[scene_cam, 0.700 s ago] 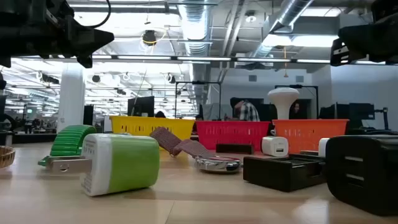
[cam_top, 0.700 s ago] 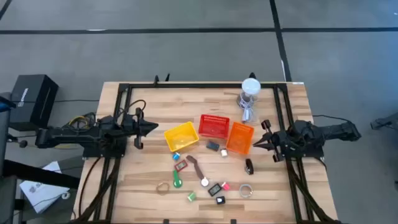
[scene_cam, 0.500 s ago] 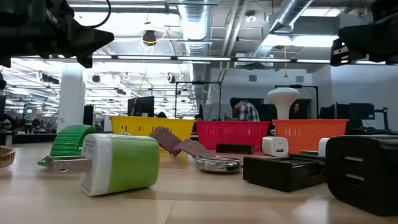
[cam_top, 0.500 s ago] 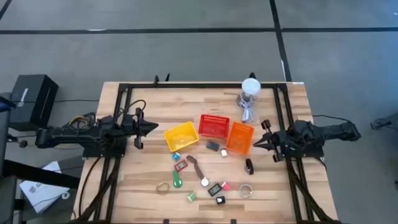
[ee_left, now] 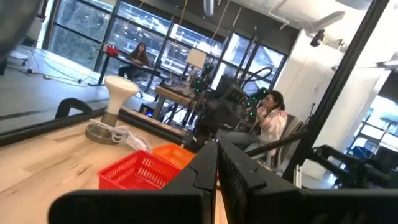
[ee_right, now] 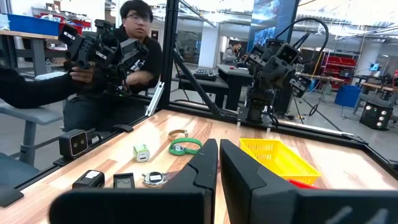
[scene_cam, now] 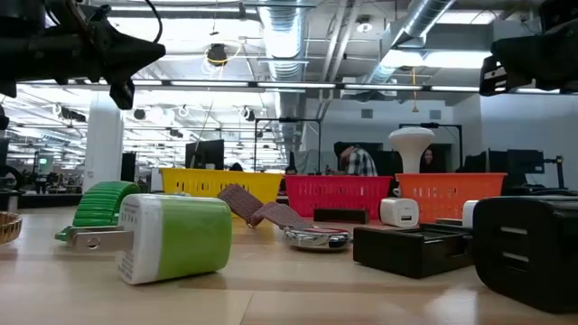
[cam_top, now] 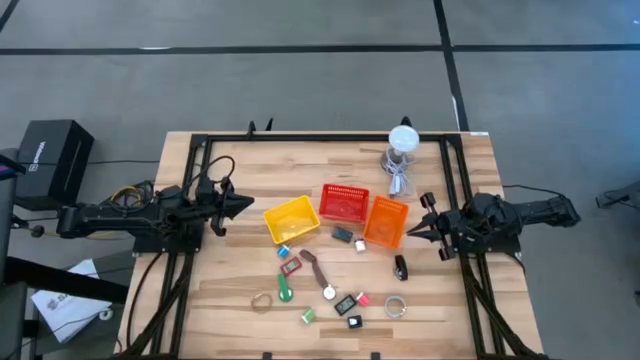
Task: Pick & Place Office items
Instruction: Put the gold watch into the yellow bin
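Observation:
The office items lie loose on the table's near middle: a green piece [cam_top: 286, 292], a brown strip [cam_top: 312, 268], a metal ring [cam_top: 397, 306], a wooden ring [cam_top: 262, 300], a black piece [cam_top: 400, 268] and several more. In the low view a green-and-white block [scene_cam: 176, 236] lies nearest, with the brown strip [scene_cam: 262, 209] behind it. My left gripper [cam_top: 245, 205] hangs shut and empty above the table's left part, pointing at the yellow basket [cam_top: 291, 219]. My right gripper [cam_top: 412, 232] hangs shut and empty at the right, beside the orange basket [cam_top: 386, 221].
A red basket [cam_top: 344, 203] stands between the yellow and orange ones. A white-topped object with a coiled cable [cam_top: 401, 150] stands at the far right. A black frame [cam_top: 320, 137] runs along the table's edges. A seated person [ee_right: 118, 56] shows beyond the table's left side.
My left gripper has turned about its own long axis while staying above the table's left part. The items and baskets lie as before.

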